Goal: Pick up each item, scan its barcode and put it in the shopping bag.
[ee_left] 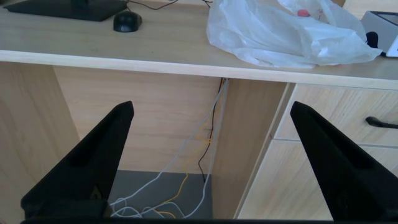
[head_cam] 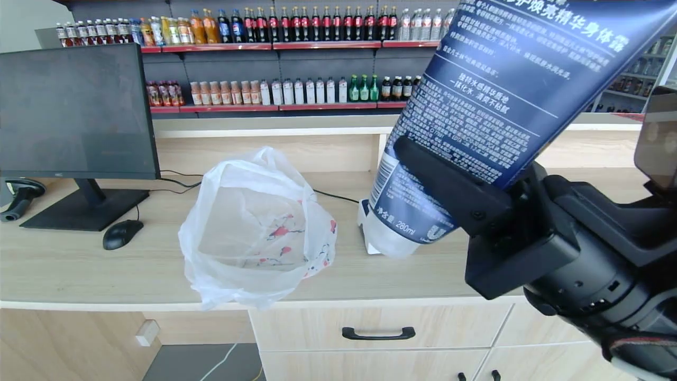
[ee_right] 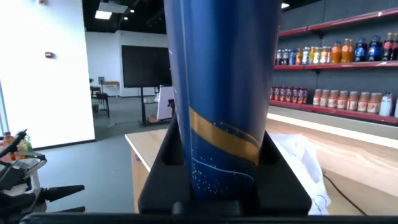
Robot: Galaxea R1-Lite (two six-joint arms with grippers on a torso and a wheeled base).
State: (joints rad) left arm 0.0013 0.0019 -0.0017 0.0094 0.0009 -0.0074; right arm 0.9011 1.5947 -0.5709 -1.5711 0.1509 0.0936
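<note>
The shopping bag (head_cam: 254,227) sits in the middle of the wooden counter (head_cam: 79,264). The left gripper (ee_left: 211,109) hangs low in front of the counter's edge. Its two fingers are spread wide apart and it has nothing in them. On the far left of the counter lies a black scanner (head_cam: 18,198). Next comes a dark monitor (head_cam: 74,111) on its stand, then a black mouse (head_cam: 122,234). The bag is thin and white with small red marks, and its mouth is open at the top. Just right of it is a small white box (head_cam: 365,222). The blue tube (head_cam: 502,95) is up in the air on the right, tilted, with its white cap end down. The right gripper (ee_right: 221,155) squeezes it from both sides
</note>
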